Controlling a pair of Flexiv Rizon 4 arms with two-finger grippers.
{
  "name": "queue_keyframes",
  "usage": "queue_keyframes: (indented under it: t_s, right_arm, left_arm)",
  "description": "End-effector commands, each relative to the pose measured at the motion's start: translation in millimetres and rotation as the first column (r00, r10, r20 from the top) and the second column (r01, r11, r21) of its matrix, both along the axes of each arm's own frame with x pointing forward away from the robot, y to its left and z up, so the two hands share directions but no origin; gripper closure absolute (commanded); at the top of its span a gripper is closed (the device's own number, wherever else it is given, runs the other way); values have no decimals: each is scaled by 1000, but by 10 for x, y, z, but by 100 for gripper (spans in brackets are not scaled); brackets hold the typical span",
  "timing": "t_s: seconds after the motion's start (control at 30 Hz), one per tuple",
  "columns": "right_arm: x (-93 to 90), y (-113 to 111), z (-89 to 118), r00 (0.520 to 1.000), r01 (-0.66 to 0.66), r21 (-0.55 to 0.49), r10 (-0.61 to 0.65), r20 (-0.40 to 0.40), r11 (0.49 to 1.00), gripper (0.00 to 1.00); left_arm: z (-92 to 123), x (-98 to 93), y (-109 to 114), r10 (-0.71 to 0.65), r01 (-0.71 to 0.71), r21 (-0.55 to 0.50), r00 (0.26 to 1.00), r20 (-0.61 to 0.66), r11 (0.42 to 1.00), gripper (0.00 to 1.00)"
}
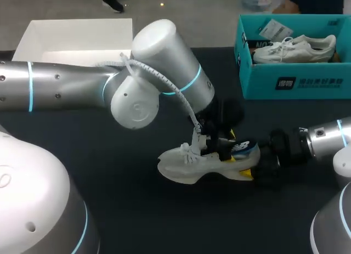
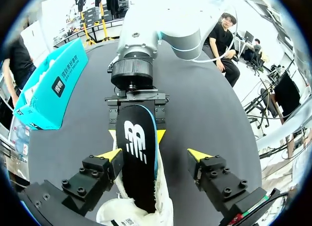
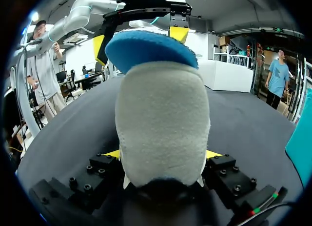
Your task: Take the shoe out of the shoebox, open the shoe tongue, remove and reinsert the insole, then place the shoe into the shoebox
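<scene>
One shoe (image 1: pixel 189 166): white, lying out on the dark worktop (image 1: pixel 109 210), clear of the teal shoebox (image 1: pixel 296 81), so I am counting the take-out step as done.

One insole (image 2: pixel 136 157): black with a blue edge, standing partly out of the shoe's opening, its heel end rising above the collar. I am judging the insole step as in hand, though I cannot tell whether it is coming out or going back in.

Right hand (image 3: pixel 161 155): clenching the shoe's heel from both sides.

Left hand (image 2: pixel 156 155): released, its fingers straddling the insole, one tip just beside the insole's edge and the other apart from it.

Second white shoe (image 1: pixel 293 48): sitting inside the shoebox.

Tongue: hidden under my left arm in the head view, so I am not vouching for its state.

Remaining, as I am reading it: seating the insole flat inside, then carrying the shoe over to the shoebox and setting it in.
</scene>
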State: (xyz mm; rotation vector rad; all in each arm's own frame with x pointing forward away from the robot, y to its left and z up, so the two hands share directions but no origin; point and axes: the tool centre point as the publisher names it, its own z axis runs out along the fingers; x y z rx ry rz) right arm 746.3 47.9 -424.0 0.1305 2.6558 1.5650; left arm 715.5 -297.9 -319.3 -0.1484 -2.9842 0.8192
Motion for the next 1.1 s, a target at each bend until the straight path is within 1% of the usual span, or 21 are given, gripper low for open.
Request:
queue_keyframes:
  t_s: [0.03,0.07,0.1,0.13,0.2,0.27,0.4,0.67,0.8,0.83,0.87,0.9,0.93,1.1]
  right_arm:
    - [-2,10,-3,1000,1,-4,-1,-1,1000,100]
    - [-2,10,-3,1000,1,-4,-1,-1,1000,100]
    - [-2,10,-3,1000,1,-4,-1,-1,1000,100]
    - [-2,10,-3,1000,1,-4,-1,-1,1000,100]
    - [-2,10,-3,1000,1,-4,-1,-1,1000,100]
    - [-2,10,-3,1000,1,-4,-1,-1,1000,100]
    - [-2,10,-3,1000,1,-4,-1,-1,1000,100]
    - [-2,10,-3,1000,1,-4,-1,-1,1000,100]
    - [-2,10,-3,1000,1,-4,-1,-1,1000,100]
    - [-2,10,-3,1000,1,-4,-1,-1,1000,100]
    - [-2,10,-3,1000,1,-4,-1,-1,1000,100]
    - [-2,10,-3,1000,1,-4,-1,-1,1000,100]
    - [-2,10,-3,1000,1,-4,-1,-1,1000,100]
    - [-2,10,-3,1000,1,-4,-1,-1,1000,100]
  left_arm:
    - [-49,-39,-9,27,-26,-22,998,62,999,41]
    - [-62,-40,-15,32,-30,-27,997,70,999,44]
    - [-79,-39,-24,39,-36,-29,996,86,999,51]
    - [-91,-40,-31,38,-36,-25,995,90,999,53]
    - [-128,-54,-52,39,-37,-24,992,123,999,53]
    - [-164,-61,-63,36,-33,-22,993,110,999,52]
    - [-223,-44,-78,50,-48,-21,990,132,999,50]
    - [-285,22,-89,84,-78,-39,982,171,996,57]
    - [-295,62,-99,109,-101,-54,978,179,993,67]
    - [-298,71,-103,111,-103,-54,978,179,993,71]
    - [-302,78,-106,114,-107,-52,977,179,993,80]
    - [-304,86,-107,120,-112,-53,977,179,992,87]
    - [-305,93,-107,124,-117,-53,976,178,992,100]
    - [-252,115,-98,147,-138,-61,973,179,989,100]
